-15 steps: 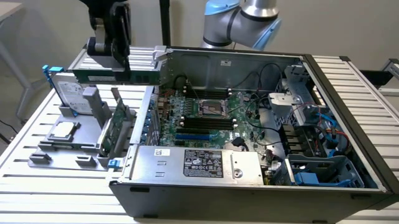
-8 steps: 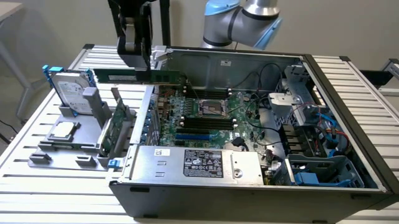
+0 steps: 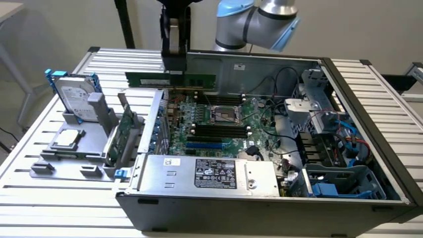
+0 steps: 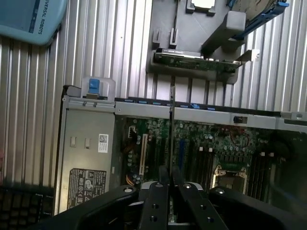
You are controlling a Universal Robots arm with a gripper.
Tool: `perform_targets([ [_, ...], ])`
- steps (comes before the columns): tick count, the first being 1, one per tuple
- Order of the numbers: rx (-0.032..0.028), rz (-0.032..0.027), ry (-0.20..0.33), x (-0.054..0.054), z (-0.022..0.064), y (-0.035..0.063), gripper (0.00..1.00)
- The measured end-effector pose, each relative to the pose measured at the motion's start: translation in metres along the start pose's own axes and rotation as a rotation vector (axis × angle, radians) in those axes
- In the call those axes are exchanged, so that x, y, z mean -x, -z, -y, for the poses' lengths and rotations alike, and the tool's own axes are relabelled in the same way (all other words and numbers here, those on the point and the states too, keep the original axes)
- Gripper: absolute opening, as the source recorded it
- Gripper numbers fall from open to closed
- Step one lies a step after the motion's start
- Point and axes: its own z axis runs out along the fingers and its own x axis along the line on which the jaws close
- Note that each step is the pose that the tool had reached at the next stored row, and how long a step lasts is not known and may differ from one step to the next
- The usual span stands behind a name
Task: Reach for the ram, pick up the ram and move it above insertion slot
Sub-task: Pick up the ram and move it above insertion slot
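**Silver-and-blue arm with a black hand**

The arm (image 3: 261, 22) has rounded silver-grey metal joint housings fitted with pale blue plastic caps, smooth and glossy under the light. In the wrist view a separate pale blue teach pendant lying on the table has a rounded corner and carries dark lettering reading "UNIVERSAL ROBOTS" along its edge. The hand (image 3: 176, 67) is black throughout: a tall, boxy body in the exterior view, narrowing downward. Seen from the wrist, its fingers (image 4: 156, 203) are matte black bars with small round screw holes, joined to curved black links by silver pivot pins.
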Motion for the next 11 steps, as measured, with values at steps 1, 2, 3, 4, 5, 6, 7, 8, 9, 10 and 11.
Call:
perform_targets([
  [1, 0.0001, 0.0000, 0.000, 0.001, 0.0045, 0.0001, 0.14],
  [2, 0.0000, 0.0000, 0.000, 0.002, 0.0092, 0.0001, 0.14],
  [3, 0.0000, 0.0001, 0.000, 0.003, 0.0141, -0.0001, 0.14],
  [4, 0.0000, 0.0001, 0.000, 0.004, 0.0186, -0.0002, 0.14],
  [5, 0.0000, 0.0000, 0.000, 0.005, 0.0228, -0.0005, 0.14],
  [6, 0.0000, 0.0000, 0.000, 0.007, 0.0269, -0.0009, 0.14],
  [7, 0.0000, 0.0000, 0.000, 0.009, 0.0310, -0.0013, 0.14],
  [8, 0.0000, 0.0000, 0.000, 0.010, 0.0351, -0.0018, 0.14],
  [9, 0.0000, 0.0000, 0.000, 0.012, 0.0392, -0.0024, 0.14],
  [10, 0.0000, 0.0000, 0.000, 0.014, 0.0432, -0.0030, 0.14],
  [11, 0.0000, 0.0001, 0.000, 0.015, 0.0472, -0.0038, 0.14],
])
